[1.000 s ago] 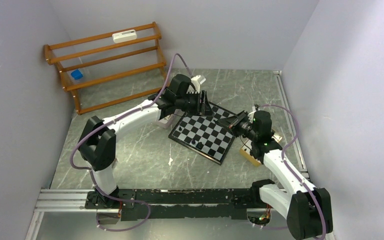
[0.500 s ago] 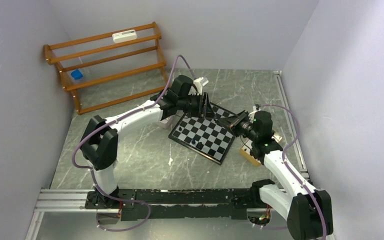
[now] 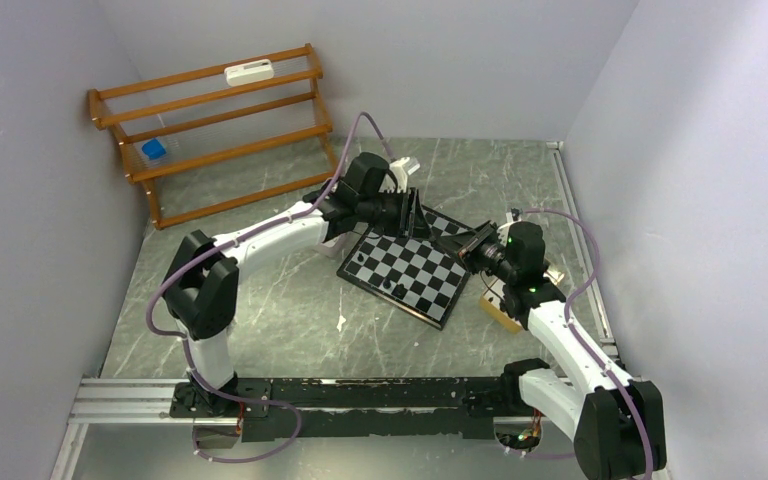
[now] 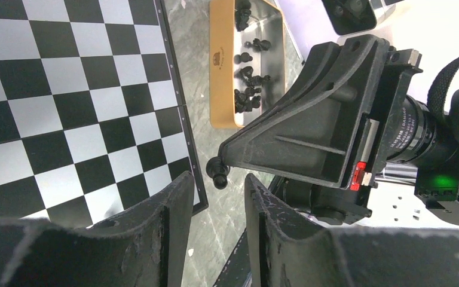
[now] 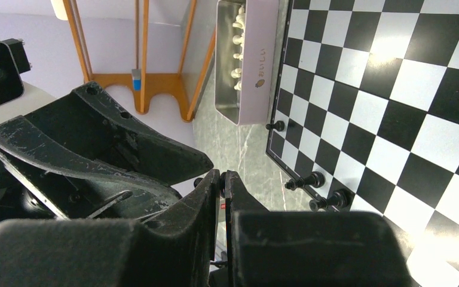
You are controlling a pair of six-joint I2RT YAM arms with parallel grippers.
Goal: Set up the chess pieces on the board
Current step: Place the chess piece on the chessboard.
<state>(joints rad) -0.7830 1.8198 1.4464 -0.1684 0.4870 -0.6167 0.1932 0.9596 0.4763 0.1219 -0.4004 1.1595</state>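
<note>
The board [image 3: 410,265] lies at the table's middle, and it also shows in the left wrist view [image 4: 66,89] and the right wrist view [image 5: 394,89]. My right gripper [image 3: 452,241] is shut on a black pawn [image 4: 218,174] that sticks out of its tip, held in the air over the board. My left gripper [image 3: 416,213] is open. Its fingers [image 4: 170,224] stand on either side just short of the pawn and do not touch it. Three black pieces [image 5: 303,180] stand along the board's near edge.
A gold tray [image 4: 217,89] of black pieces lies beside the board on the right. A pale tray [image 5: 257,60] of cream pieces lies on the left. A wooden rack [image 3: 215,120] stands at the back left. A small white piece [image 3: 341,322] lies on the table.
My left gripper has moved a little to the right, closer to the right gripper's tip. The right arm has hardly moved.
</note>
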